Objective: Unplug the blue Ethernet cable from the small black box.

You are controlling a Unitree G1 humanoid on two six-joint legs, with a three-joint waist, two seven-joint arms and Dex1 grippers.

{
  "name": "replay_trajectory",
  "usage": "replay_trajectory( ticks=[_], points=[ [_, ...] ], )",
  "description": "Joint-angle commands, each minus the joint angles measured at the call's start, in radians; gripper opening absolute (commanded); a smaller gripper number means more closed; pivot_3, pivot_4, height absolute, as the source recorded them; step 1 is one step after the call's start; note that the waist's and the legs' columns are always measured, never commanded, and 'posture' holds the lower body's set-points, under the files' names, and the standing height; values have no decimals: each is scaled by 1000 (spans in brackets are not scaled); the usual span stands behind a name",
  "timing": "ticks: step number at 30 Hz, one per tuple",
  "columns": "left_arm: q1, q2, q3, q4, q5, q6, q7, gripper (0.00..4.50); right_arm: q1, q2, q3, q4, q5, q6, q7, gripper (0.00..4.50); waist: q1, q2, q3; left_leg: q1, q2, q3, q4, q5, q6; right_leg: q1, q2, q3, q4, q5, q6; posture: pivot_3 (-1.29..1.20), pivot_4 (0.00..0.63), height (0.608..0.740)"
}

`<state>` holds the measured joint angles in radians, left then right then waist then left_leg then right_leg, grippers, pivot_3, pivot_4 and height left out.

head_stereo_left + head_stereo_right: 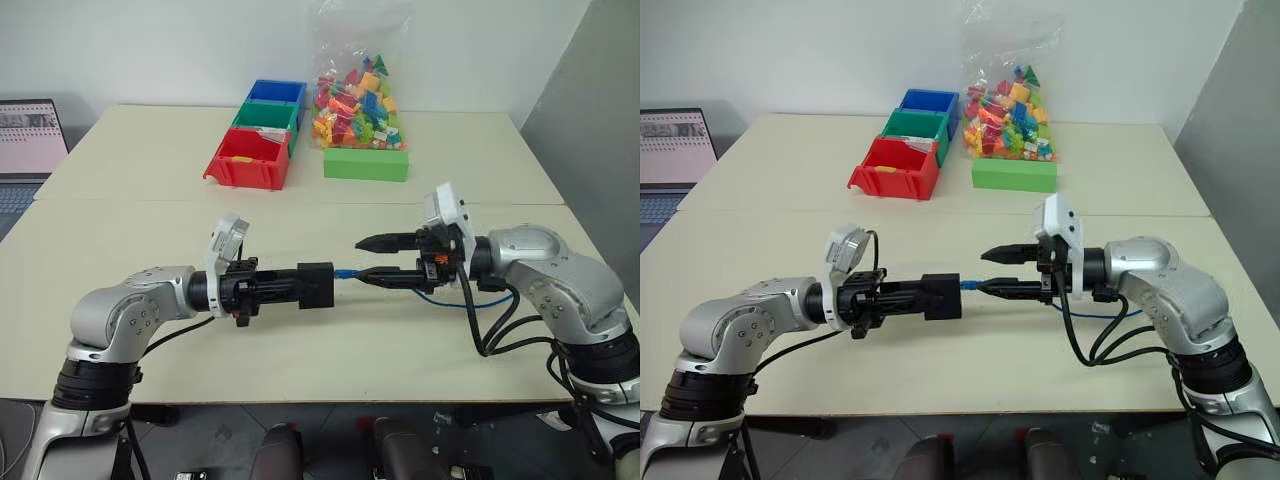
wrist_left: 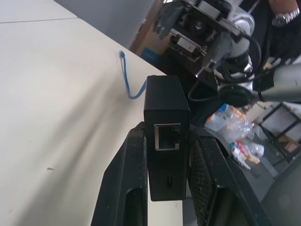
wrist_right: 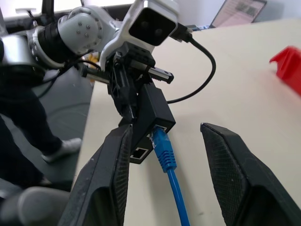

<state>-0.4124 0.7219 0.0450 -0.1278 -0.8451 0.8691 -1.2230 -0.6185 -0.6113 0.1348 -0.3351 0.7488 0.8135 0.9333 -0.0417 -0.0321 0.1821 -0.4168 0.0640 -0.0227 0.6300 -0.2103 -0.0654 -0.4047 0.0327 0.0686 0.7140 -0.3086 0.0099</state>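
The small black box [image 1: 315, 284] sits at centre frame, held above the table with its long axis level, matte and rectangular. The left wrist view shows an empty socket on its end face. The blue Ethernet cable [image 3: 165, 149] shows its blue plug tip just beside the box's right end; whether it is seated cannot be told. The cord trails rightward, looping onto the table.

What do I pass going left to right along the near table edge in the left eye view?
left gripper → small black box → blue cable plug → right gripper → loop of blue cable
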Motion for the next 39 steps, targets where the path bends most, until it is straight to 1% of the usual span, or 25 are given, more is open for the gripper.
replay_trajectory(
  ticks=[1, 10, 17, 21, 28, 37, 39],
  points=[
    [-14, 16, 6, -19, 14, -55, -51, 783, 3, 37, -52, 7, 103, 114, -50, 2440, 0, 0, 0, 0, 0, 0, 0, 0, 0, 0, 0, 0, 0, 0, 0, 0, 150, 740],
    [-19, 30, 16, -24, 17, -60, -70, 783, 21, 92, -52, 11, 160, 193, -75, 2440, 0, 0, 0, -1, 0, 0, 0, 0, 0, 0, 0, -1, -1, 0, 1, 0, 150, 740],
    [-20, 36, 20, -24, 14, -58, -68, 783, 29, 124, -17, 7, 120, 173, -87, 2440, -1, 0, 0, -1, 0, 0, 0, 0, 0, -1, 1, -1, -1, -1, 1, 0, 150, 740],
    [-19, 34, 20, -27, 13, -59, -64, 783, 23, 123, 3, 17, 92, 159, -79, 2440, -2, 0, 0, -1, 0, 0, 0, 0, 0, -1, 1, -1, -1, -1, 1, 0, 150, 740],
    [-8, 43, 16, -38, 18, -61, -69, 783, 8, 153, -18, 51, 111, 176, -84, 2440, -3, 0, 0, -1, 0, 0, 0, 0, 0, -1, 1, -2, -1, -1, 1, 0, 150, 740],
    [-2, 44, 14, -48, 17, -64, -63, 783, -1, 140, -12, 60, 100, 172, -62, 2440, -9, 0, 0, -1, 0, 0, -1, 0, 0, -1, 1, -1, -1, -1, 1, 0, 150, 740],
    [-4, 41, 14, -48, 18, -64, -60, 783, 0, 140, -4, 60, 91, 167, -60, 2074, -9, 0, 0, -1, 0, 0, -1, 0, 0, -1, 1, -1, -1, -1, 1, 0, 150, 740]
  ],
)
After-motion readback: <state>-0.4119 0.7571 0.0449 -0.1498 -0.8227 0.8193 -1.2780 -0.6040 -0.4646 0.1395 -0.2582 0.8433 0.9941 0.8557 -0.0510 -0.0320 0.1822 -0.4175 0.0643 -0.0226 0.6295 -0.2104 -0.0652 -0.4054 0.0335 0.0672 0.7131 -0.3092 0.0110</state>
